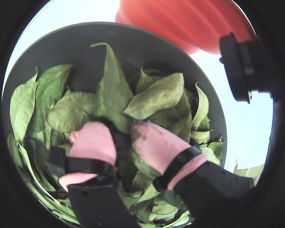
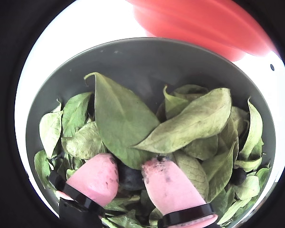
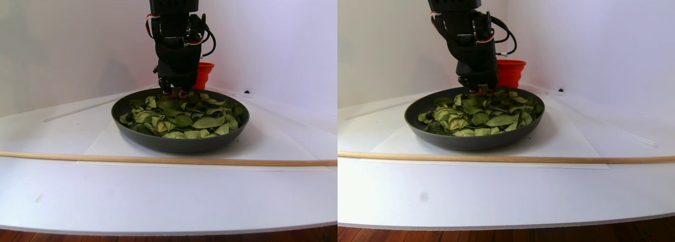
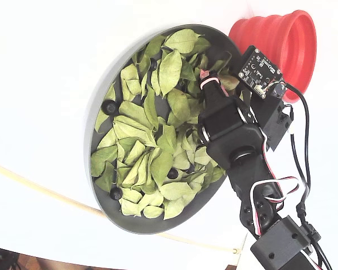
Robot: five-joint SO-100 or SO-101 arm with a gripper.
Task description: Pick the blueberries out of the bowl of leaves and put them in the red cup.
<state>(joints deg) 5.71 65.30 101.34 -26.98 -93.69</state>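
My gripper (image 2: 130, 173) reaches down into the leaves (image 2: 123, 118) at the side of the dark grey bowl (image 2: 133, 52) nearest the red cup (image 2: 204, 23). Its pink fingertips (image 2: 97, 178) are closed, and a dark blueberry (image 2: 131, 178) lies among the leaves below them. In a wrist view the gripper (image 1: 123, 137) shows leaves between the pads. Another blueberry (image 2: 237, 175) lies at the right among the leaves. The fixed view shows the gripper (image 4: 205, 77) near the red cup (image 4: 281, 42), and loose blueberries (image 4: 109, 107) (image 4: 172, 173) (image 4: 116, 193) elsewhere in the bowl (image 4: 152, 225).
A thin wooden dowel (image 3: 158, 158) lies across the white table in front of the bowl (image 3: 179, 142). The red cup (image 3: 203, 73) stands just behind the bowl's far rim. A black camera module (image 4: 259, 70) juts from the gripper toward the cup.
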